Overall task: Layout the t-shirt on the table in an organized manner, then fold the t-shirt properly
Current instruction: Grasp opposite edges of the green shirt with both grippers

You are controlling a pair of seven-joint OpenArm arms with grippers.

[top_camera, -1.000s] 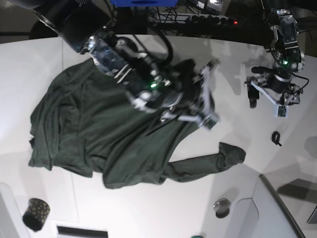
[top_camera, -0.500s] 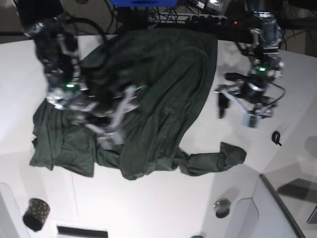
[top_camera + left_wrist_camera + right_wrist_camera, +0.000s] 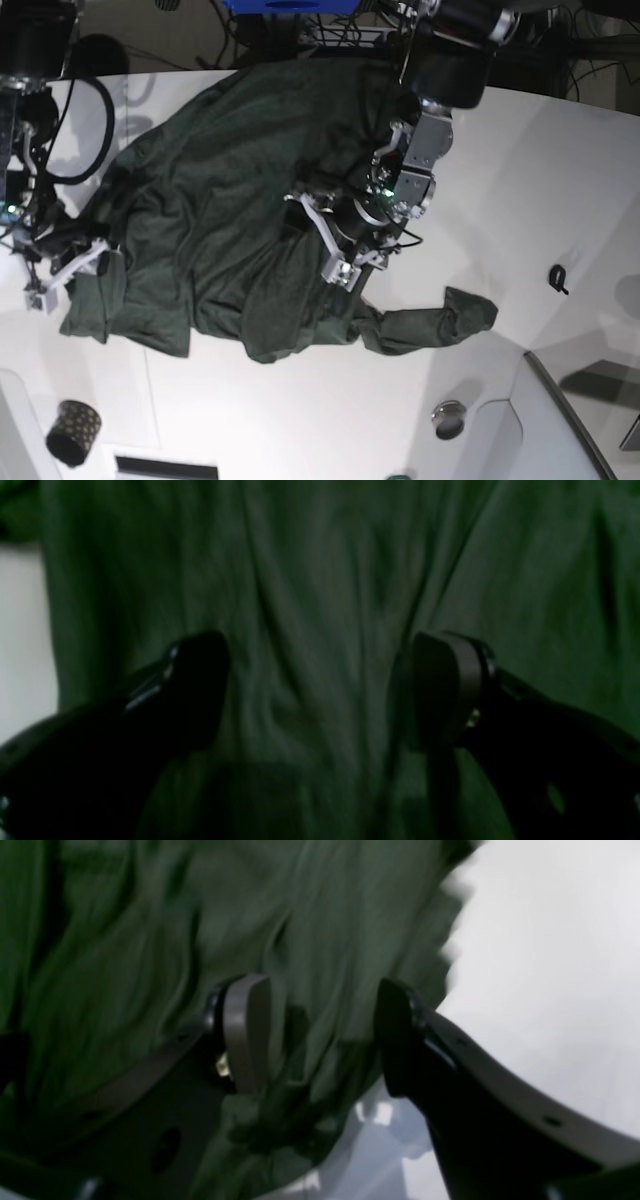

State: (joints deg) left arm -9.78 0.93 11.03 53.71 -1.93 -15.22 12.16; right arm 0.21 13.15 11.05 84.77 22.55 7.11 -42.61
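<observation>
Both wrist views are dim and smeared; fabric detail cannot be resolved, and the far edge of the t-shirt merges with dark clutter beyond the table. Neckline and hem cannot be told apart. One sleeve-like tail lies flat on the table, trailing from the t-shirt's near corner on the left arm's side.

The t-shirt lies rumpled across the middle of the table, bunched in folds.

The left gripper sits over the t-shirt's edge on that same side, its arm coming down from beyond the t-shirt's far edge. In the left wrist view the left gripper has its jaws spread wide, wrinkled cloth filling the gap behind them; nothing is pinched. Whether the pads touch the fabric cannot be told.

The right gripper is at the opposite edge of the t-shirt, its arm reaching in from beyond the table's far edge. In the right wrist view the right gripper has its jaws parted over the t-shirt's border, white table showing beside it; no cloth is clamped.

A black dotted cup stands well clear of the t-shirt's near corner.
</observation>
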